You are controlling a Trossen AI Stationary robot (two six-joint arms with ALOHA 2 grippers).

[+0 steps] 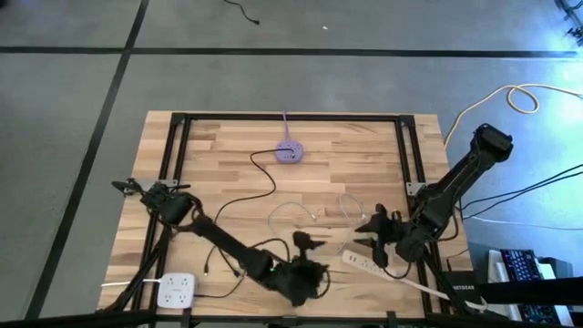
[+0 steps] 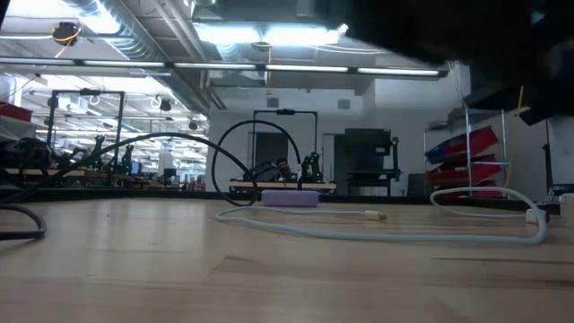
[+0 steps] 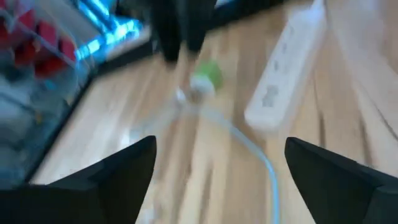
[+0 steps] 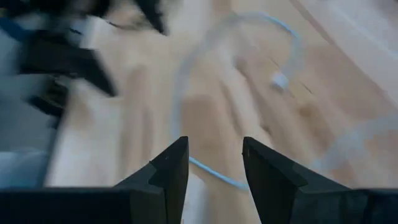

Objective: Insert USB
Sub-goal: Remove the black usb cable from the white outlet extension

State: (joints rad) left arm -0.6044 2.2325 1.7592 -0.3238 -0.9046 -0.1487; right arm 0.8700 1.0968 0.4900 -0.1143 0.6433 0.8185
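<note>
Left end effector [image 1: 314, 246] well above the near part of the wooden tabletop [image 1: 228, 155], fingers [image 3: 118, 168] spread wide and holding nothing. White USB cable [image 1: 291, 211] lying loose on the tabletop just beyond, between both end effectors; plug end [image 3: 186, 96] on the wood ahead of the left fingers, apart from them. White power strip [image 1: 364, 262] flat just beside, on the right arm's side. Right end effector [image 1: 375, 230] next to the strip, fingers [image 4: 168, 168] narrowly parted around nothing, cable loop [image 4: 249, 37] ahead. Purple hub [image 1: 289, 152] well apart at the far side.
</note>
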